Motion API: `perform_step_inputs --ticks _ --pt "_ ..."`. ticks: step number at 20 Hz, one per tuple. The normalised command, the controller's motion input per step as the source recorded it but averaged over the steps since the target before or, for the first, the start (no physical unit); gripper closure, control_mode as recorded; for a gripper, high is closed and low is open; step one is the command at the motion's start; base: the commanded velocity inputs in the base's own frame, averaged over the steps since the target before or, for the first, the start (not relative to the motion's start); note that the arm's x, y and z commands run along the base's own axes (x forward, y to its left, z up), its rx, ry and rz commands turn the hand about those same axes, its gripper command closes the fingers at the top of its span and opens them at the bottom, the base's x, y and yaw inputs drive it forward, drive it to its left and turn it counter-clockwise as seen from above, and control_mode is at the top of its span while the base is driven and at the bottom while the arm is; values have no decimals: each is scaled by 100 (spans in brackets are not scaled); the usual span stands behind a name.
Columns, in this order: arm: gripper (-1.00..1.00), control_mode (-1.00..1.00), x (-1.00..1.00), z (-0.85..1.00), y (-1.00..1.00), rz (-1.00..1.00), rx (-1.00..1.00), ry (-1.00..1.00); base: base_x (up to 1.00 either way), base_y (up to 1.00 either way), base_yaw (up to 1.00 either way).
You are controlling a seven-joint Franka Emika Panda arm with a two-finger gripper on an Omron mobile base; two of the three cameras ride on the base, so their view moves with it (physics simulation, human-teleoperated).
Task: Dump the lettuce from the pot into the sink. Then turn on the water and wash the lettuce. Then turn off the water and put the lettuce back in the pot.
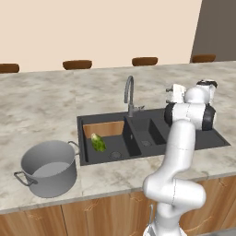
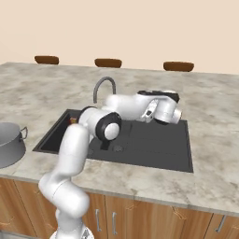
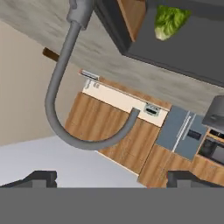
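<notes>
The lettuce (image 1: pixel 98 143) lies in the left basin of the dark sink (image 1: pixel 84 120), against its wood-brown back panel. It shows again at the top of the rolled hand view, as the lettuce (image 3: pixel 169 19) inside the sink (image 3: pixel 183 57). The grey pot (image 1: pixel 48 168) stands upright on the counter left of the sink, with nothing showing inside it, and its rim and handle sit at the pot (image 2: pixel 9 142). My gripper (image 3: pixel 114 179) is open with nothing between its fingers. It hovers over the right side of the sink as the gripper (image 1: pixel 175 94) (image 2: pixel 150 112), level with the faucet and right of it.
The grey gooseneck faucet (image 1: pixel 130 94) (image 2: pixel 103 86) (image 3: pixel 65 87) rises behind the divider between the basins, with no stream running from it. Brown stool tops (image 1: pixel 77 64) line the far edge of the marble counter (image 1: pixel 41 106). Wooden cabinet fronts run below the near edge.
</notes>
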Motion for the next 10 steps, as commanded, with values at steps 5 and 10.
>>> perform_step_inputs --ticks 5,10 --pt "-100 -100 -100 9 3 2 -54 -82 0 0 0" --pt "-100 -100 -100 1 24 2 -50 -99 0 0 0"
